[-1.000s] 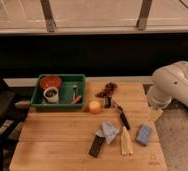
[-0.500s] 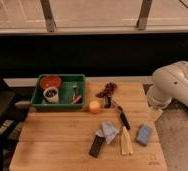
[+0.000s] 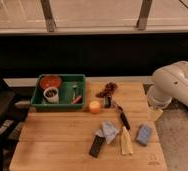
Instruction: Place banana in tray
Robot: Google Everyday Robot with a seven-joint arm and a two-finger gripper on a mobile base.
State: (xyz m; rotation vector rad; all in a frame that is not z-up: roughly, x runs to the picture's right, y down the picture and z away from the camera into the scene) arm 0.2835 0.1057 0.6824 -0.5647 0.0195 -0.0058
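The white arm (image 3: 174, 85) is folded at the counter's (image 3: 62, 145) right edge, its gripper (image 3: 155, 113) hanging low; whether it is parted or closed, I cannot tell. The banana (image 3: 126, 141) lies to its left, just past a blue sponge (image 3: 144, 134), with the green tray (image 3: 37, 97) well beyond.

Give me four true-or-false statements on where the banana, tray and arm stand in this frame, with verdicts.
1. The banana lies in the green tray. False: it lies on the table, beside the blue sponge.
2. The tray holds a red bowl and a white cup. True.
3. The robot arm reaches over the tray. False: it is folded at the table's right edge; its gripper hangs there too.
4. An orange fruit sits just outside the tray. True.
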